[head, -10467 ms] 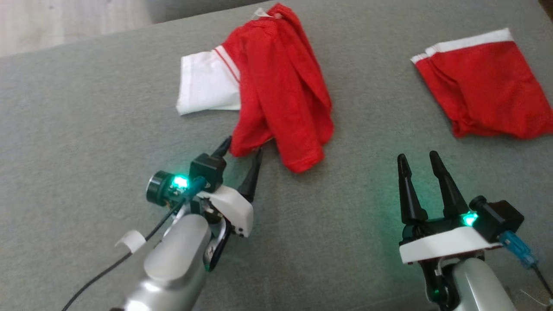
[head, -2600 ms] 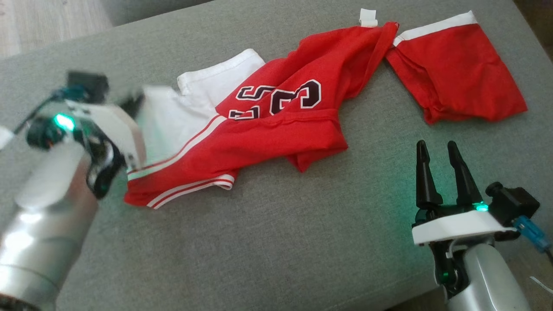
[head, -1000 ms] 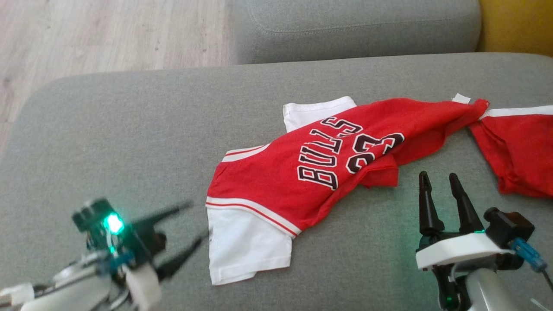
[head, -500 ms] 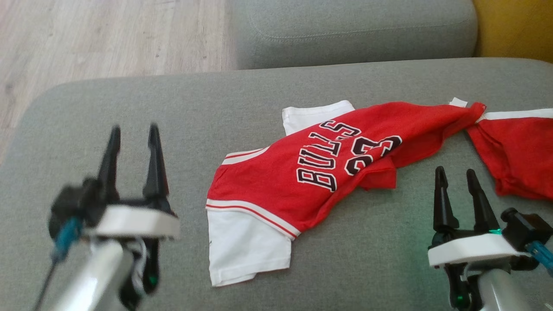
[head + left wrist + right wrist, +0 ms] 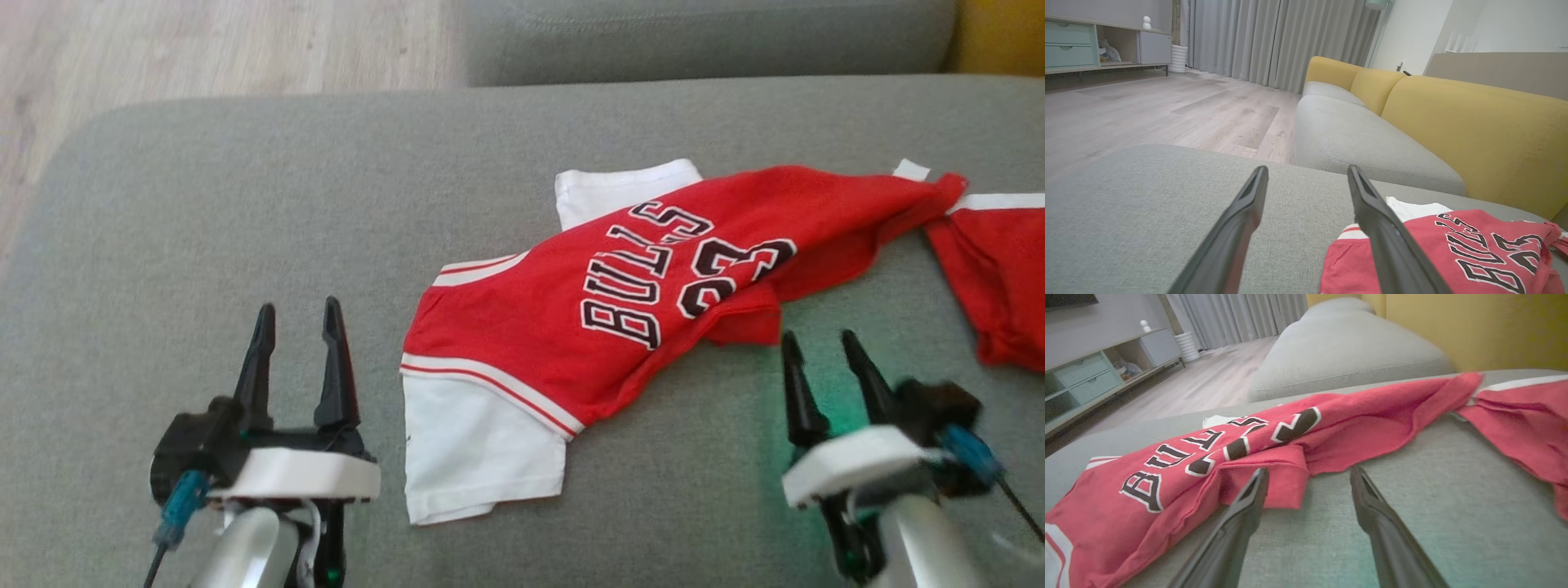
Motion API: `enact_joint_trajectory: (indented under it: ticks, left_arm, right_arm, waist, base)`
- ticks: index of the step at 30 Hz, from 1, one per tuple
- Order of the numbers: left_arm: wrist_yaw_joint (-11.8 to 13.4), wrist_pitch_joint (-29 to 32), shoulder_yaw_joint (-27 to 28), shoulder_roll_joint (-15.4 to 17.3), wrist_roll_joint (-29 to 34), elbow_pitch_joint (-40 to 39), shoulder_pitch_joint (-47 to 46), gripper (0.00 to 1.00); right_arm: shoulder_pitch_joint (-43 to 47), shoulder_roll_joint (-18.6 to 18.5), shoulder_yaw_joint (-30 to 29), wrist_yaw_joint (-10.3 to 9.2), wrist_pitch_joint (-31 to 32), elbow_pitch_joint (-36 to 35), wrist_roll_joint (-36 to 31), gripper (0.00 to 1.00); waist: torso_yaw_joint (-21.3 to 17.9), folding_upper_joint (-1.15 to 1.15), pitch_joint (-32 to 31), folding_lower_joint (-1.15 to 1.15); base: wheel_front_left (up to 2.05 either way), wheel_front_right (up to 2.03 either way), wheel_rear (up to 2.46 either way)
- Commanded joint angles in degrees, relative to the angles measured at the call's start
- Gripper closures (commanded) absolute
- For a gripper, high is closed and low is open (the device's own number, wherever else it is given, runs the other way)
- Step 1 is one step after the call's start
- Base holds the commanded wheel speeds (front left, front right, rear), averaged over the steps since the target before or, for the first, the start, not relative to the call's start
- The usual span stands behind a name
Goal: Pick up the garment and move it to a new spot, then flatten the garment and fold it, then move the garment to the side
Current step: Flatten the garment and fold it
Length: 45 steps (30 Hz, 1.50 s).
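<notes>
Lying rumpled across the grey sofa cushion, the red jersey is waiting to be flattened, one flap doubled under its middle. Both grippers are hovering spread and empty, the left gripper beside the white sleeve and the right gripper near that flap, probably positioning to pull opposite edges.

Shirt: formerly a crumpled heap; now drawn out long across the cushion, lettering up, far end reaching the red shorts.
Left gripper: formerly open at the shirt's edge; now lifted away, jaws apart and empty, fingers upright, near the shirt without touching it.
</notes>
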Motion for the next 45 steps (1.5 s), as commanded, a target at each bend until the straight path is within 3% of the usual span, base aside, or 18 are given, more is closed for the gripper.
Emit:
enact_joint_trajectory:
  ticks: [1,8,14,15,16,26,31,39,40,41,42,45]
  left_arm:
    - [-1.04,-0.54,3.02,-0.41,1.24,-0.8,-3.43,0.0]
    - [-4.5,-0.54,5.27,-3.62,4.33,1.77,-4.45,0.0]
    - [-6.62,-0.54,6.93,-5.11,6.23,3.06,-5.02,0.0]
    - [-6.87,-0.54,7.21,-5.3,6.5,3.21,-5.09,0.0]
    - [-7.07,-0.54,7.5,-5.48,6.76,3.36,-5.12,0.0]
    - [-8.62,-0.54,9.82,-6.71,8.45,4.38,-3.6,0.0]
    - [-9.2,-0.54,10.96,-7.38,8.84,4.49,-2.18,0.0]
    - [-10.0,-0.54,10.78,-8.48,8.84,4.85,-1.09,0.0]
    - [-10.1,-0.54,10.69,-8.54,8.76,4.93,-0.95,0.0]
    - [-10.18,-0.54,10.62,-8.59,8.7,5.02,-0.86,0.0]
    - [-10.22,-0.54,10.58,-8.63,8.66,5.08,-0.81,0.0]
    - [-10.34,-0.54,10.61,-8.71,8.58,5.21,-0.87,0.0]
  right_arm:
    - [-4.61,-0.31,2.35,-0.04,1.06,0.12,-0.82,0.0]
    - [-11.49,-0.31,3.75,-0.04,5.21,11.07,-1.54,0.0]
    - [-16.17,-0.31,4.48,-0.04,3.97,18.4,-2.62,0.0]
    - [-16.8,-0.31,4.95,-0.04,3.19,19.15,-2.21,0.61]
    - [-17.36,-0.31,5.31,-0.04,2.21,19.73,-2.21,1.0]
    - [-15.88,-0.31,2.08,-0.04,-3.7,18.33,-4.05,1.0]
    - [-10.86,-0.31,-2.07,-0.04,-3.94,10.71,-7.52,1.0]
    - [-1.87,-0.31,-7.97,-0.04,4.89,-8.61,-15.95,1.0]
    - [-0.95,-0.31,-8.66,-0.04,6.07,-10.7,-17.42,0.96]
    - [-0.12,-0.31,-9.09,-0.04,6.97,-12.88,-18.83,0.12]
    - [0.54,-0.31,-9.42,-0.04,7.71,-14.97,-19.32,0.0]
    - [2.16,-0.31,-8.65,-0.04,9.46,-20.41,-20.89,0.0]
  waist:
    - [0.69,0.0,1.04,0.0]
    - [2.05,0.0,2.65,0.0]
    - [2.66,0.0,3.48,0.0]
    - [2.67,0.0,3.54,0.0]
    - [2.62,0.0,3.55,0.0]
    - [-0.74,0.0,0.63,0.0]
    - [-3.92,0.0,-2.0,0.0]
    - [-6.25,0.0,-4.03,0.0]
    - [-6.34,0.0,-4.09,0.0]
    - [-6.4,0.0,-4.14,0.0]
    - [-6.45,0.0,-4.14,0.0]
    - [-6.59,0.0,-3.86,0.0]
  base:
    - [0.0,0.0,0.0]
    - [0.0,0.0,0.0]
    - [0.0,0.0,0.0]
    - [0.0,0.0,0.0]
    - [0.0,0.0,0.0]
    - [0.0,0.0,0.0]
    - [0.0,0.0,0.0]
    - [0.0,0.0,0.0]
    - [0.0,0.0,0.0]
    - [0.0,0.0,0.0]
    - [0.0,0.0,0.0]
    - [0.0,0.0,0.0]
